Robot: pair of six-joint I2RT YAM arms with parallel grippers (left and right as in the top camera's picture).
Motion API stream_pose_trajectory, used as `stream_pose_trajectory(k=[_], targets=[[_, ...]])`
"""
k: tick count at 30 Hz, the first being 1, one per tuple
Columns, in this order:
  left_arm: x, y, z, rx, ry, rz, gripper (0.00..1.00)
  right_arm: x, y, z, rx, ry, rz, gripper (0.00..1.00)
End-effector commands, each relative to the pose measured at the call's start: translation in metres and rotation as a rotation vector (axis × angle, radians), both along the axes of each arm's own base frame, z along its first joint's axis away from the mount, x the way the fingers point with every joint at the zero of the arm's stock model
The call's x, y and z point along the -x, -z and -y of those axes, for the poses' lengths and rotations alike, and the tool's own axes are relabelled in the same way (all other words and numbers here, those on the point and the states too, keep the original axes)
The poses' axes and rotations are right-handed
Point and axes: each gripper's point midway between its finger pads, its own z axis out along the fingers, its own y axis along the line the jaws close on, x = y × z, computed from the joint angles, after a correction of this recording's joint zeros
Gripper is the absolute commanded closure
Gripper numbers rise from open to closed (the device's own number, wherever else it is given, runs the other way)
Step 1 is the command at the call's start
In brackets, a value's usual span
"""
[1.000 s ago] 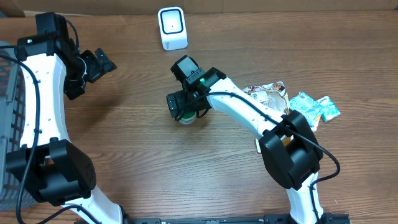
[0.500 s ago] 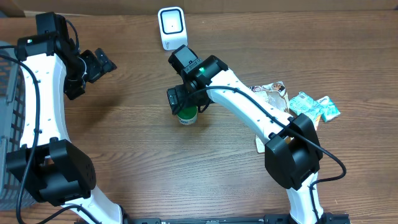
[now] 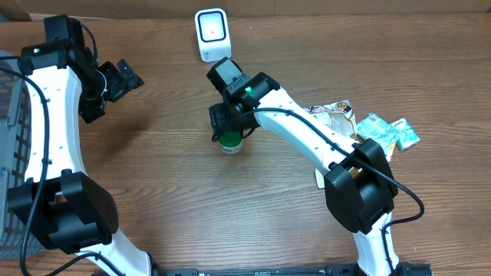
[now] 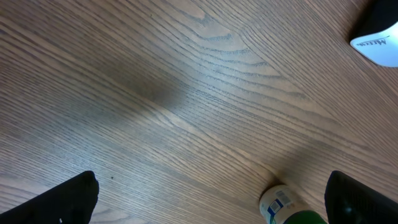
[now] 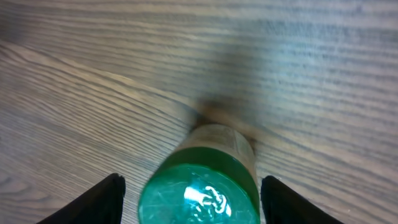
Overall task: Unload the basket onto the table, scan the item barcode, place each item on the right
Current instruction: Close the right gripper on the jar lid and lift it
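Grasping step: the right pincer [image 5: 194, 198], open, straddles the upright green-capped bottle [image 3: 229, 143]; next it must clamp, lift and present it to the far scanner [image 3: 212, 34].

White links [image 3: 301, 135], black joints [image 3: 359, 196], black cables [image 3: 44, 115]

Right tool [image 3: 228, 130] hangs over the green-topped bottle [image 3: 230, 144] — white scanner [image 3: 212, 34] nearby.

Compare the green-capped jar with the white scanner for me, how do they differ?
The green-capped jar is round with a green top; the scanner is a white rounded box. The jar sits mid-table between the fingers of the right pincer; the scanner stands free near the far edge. The scanner looks larger from overhead. Both rest on the wooden table.
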Motion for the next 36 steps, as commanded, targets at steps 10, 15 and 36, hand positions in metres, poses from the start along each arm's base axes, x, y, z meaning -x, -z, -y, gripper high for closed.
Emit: stream_pose_trajectory(k=[10,15,36], targets=[[-0.002,0.004,0.003,-0.006,0.016,-0.008,0.01,0.012,0.019,-0.009,0.05,0.023,0.008,0.39],[-0.002,0.004,0.003,-0.006,0.016,-0.008,0.0,0.015,0.025,-0.004,0.108,0.083,0.033,0.41],[-0.002,0.004,0.003,-0.006,0.016,-0.008,0.01,0.02,0.025,-0.009,0.073,0.129,-0.01,0.28]])
